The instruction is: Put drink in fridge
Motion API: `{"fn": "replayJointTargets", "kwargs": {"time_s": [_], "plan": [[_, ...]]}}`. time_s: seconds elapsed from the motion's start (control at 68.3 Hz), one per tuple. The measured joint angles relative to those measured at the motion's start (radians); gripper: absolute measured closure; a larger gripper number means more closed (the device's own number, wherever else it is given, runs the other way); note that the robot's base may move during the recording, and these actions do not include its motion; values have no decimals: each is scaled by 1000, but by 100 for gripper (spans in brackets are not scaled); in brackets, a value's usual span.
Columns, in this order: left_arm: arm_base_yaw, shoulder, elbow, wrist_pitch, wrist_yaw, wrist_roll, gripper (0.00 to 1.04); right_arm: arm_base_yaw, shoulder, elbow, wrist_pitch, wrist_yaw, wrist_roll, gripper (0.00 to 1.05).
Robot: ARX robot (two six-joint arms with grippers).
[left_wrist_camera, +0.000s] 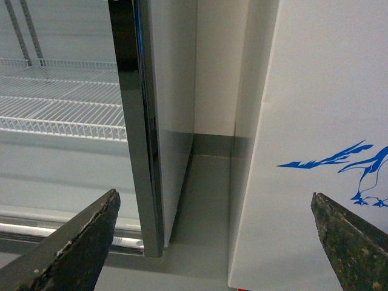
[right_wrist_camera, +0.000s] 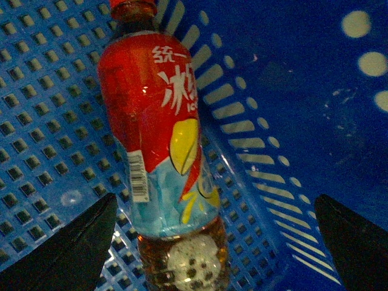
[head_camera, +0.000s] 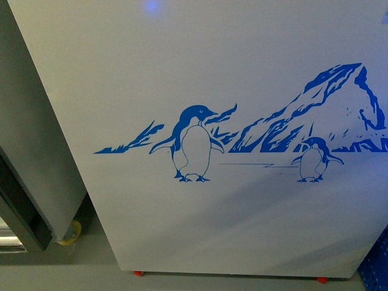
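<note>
Drink [right_wrist_camera: 163, 151]: one bottle in one blue basket [right_wrist_camera: 48, 91]; fridge [head_camera: 242, 73] shows two penguins [head_camera: 195, 142].

Red-labelled drink bottle [right_wrist_camera: 163, 151] lying in blue perforated basket [right_wrist_camera: 291, 73], right gripper [right_wrist_camera: 215, 203] spread wide around it

The fridge [head_camera: 254, 79] stands at twelve o'clock, close in front. The cooler [head_camera: 36, 139] stands beside it at nine o'clock, with a narrow strip of floor [left_wrist_camera: 203, 206] between them running back to the wall [left_wrist_camera: 215, 60]. Wire shelves [left_wrist_camera: 60, 103] sit inside the cooler. The drink [right_wrist_camera: 160, 139] lies in the basket [right_wrist_camera: 54, 91], near one side; the basket's corner, I think, shows at four o'clock.
</note>
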Motion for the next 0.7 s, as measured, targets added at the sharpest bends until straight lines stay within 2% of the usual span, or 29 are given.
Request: {"fn": "replayJointTargets", "kwargs": {"time_s": [0.395, 0.703], "plan": [[0, 0, 0, 0, 0, 0, 8, 26, 209, 188, -42, 0, 16, 7], [0, 0, 0, 0, 0, 0, 8, 15, 267, 263, -82, 17, 16, 7]]}}
